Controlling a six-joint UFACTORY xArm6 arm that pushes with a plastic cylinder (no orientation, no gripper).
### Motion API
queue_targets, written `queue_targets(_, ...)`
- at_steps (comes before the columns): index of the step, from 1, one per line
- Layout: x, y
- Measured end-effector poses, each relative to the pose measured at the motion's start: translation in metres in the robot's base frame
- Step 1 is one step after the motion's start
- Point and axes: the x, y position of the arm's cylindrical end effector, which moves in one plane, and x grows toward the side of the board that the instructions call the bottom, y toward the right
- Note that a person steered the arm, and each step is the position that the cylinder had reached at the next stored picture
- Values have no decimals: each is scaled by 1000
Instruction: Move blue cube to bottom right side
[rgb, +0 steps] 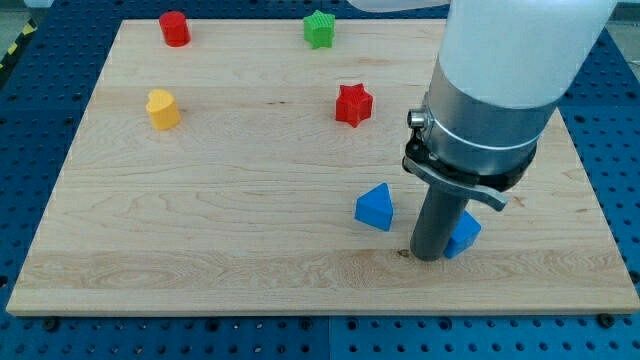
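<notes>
In the camera view, you are looking at a wooden board (250, 200) lying on a blue perforated table (30, 120). The arm's white and grey body (495, 90) is coming down from the view's top right and is ending in a dark rod, and my tip (428, 257) is resting on the board near its bottom right part.

The blue cube (465, 234) is sitting just at 2 o'clock from my tip, touching or nearly touching the rod; the rod is hiding its left part, so you are seeing only a corner and one face of it. It is appearing turned, with a corner pointing toward 3 o'clock. You cannot tell any long axis from the part showing.

There is no hand on this arm to be released or clenched: the bare rod is grasping nothing and is merely standing beside the cube.

A blue triangular block (375, 207) is lying at about 10 o'clock from my tip, apart from the rod, with its apex pointing toward 12 o'clock. A red star block (353, 104) is sitting further up, at about 11 o'clock. A green star-like block (319, 28) is sitting near the board's top edge. A red block (175, 28) is standing at the top left, and a yellow block (162, 109) is sitting below it, well apart from my tip
</notes>
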Motion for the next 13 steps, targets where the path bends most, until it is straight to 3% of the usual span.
queue_targets(5,-36,46)
queue_targets(10,-54,140)
queue_targets(13,-68,110)
